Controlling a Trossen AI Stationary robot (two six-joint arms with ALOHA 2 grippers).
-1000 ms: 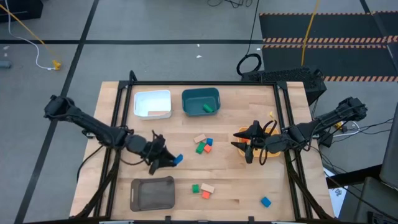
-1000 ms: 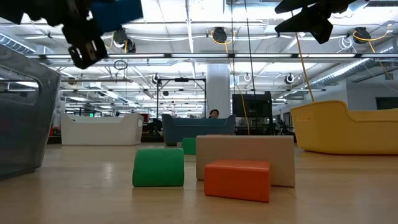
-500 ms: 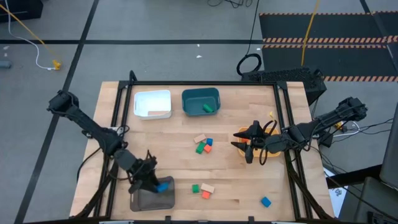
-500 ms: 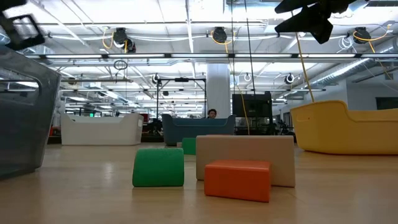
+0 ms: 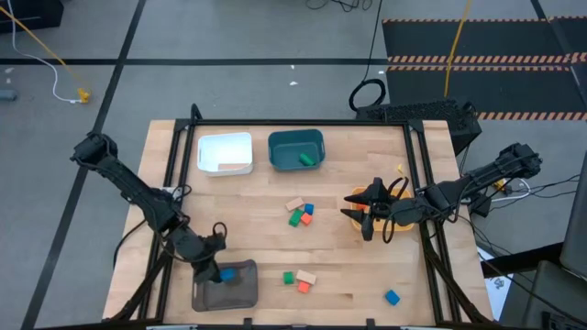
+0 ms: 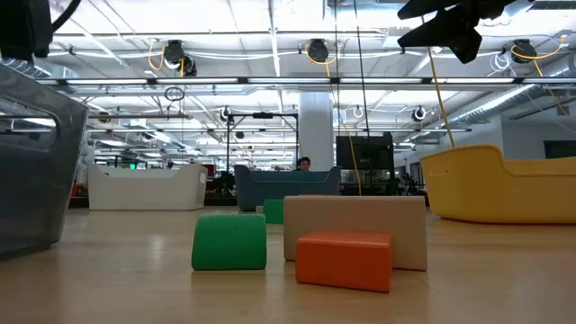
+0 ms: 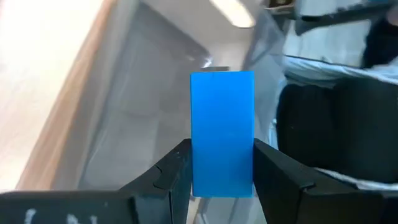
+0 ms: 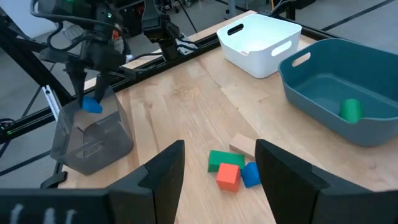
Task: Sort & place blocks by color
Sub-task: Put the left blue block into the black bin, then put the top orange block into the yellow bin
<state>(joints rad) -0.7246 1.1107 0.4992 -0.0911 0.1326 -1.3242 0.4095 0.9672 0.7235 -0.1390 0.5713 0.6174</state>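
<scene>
My left gripper (image 5: 221,272) is over the grey bin (image 5: 225,291) at the table's near left and is shut on a blue block (image 7: 222,112). The right wrist view shows that block (image 8: 92,106) above the bin's open top. My right gripper (image 5: 367,216) hangs open over the left rim of the yellow bin (image 5: 396,225), touching nothing. Loose blocks lie on the table: a tan, blue, green and red group (image 5: 299,213) at the middle, a green, tan and red-orange group (image 5: 298,278) nearer, and a lone blue block (image 5: 393,297). My left gripper pinches the blue block between its two fingers, on the lower part of its two long sides (image 7: 199,171). The fingers come from above, pointing down into the grey bin. The block is lifted clear and sticks out beyond the fingertips (image 7: 177,168).
Along the far edge stand a white bin (image 5: 225,152) with a tan piece in it and a teal bin (image 5: 295,150) with a green block inside. In the low view the grey bin's wall (image 6: 31,162) rises at left and the yellow bin (image 6: 499,184) at right.
My left gripper has carried the blue block from the table's left middle toward the near edge, turning as it went, and now holds it over the grey bin. It has stayed shut on the block. The right arm has kept still.
</scene>
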